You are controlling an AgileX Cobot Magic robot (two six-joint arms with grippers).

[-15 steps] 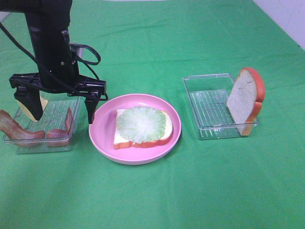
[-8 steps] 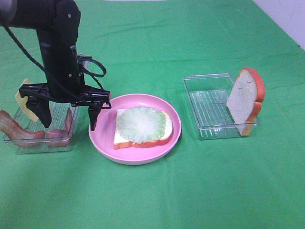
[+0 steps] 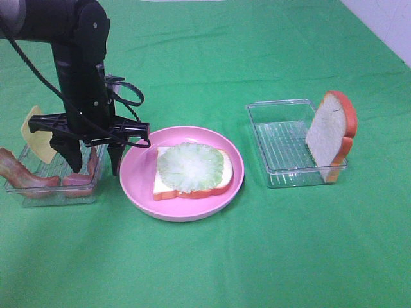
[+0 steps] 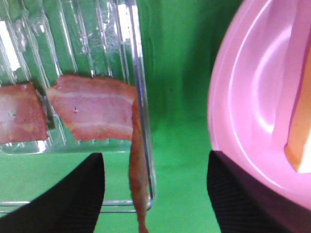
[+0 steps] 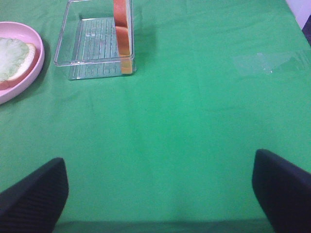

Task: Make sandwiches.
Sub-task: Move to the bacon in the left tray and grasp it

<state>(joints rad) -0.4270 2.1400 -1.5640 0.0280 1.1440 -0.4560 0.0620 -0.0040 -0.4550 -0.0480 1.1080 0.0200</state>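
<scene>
Step judged as bacon pickup: the left claw (image 4: 153,167), half open and empty, straddles a bacon strip (image 4: 92,114); next it must pinch squarely.

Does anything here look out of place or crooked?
Nothing is spilled, but some pieces sit askew: the bread slice stands on edge at the end of the right tray, and in the left tray the cheese slice sticks up tilted while a bacon strip arches over the rim.
</scene>
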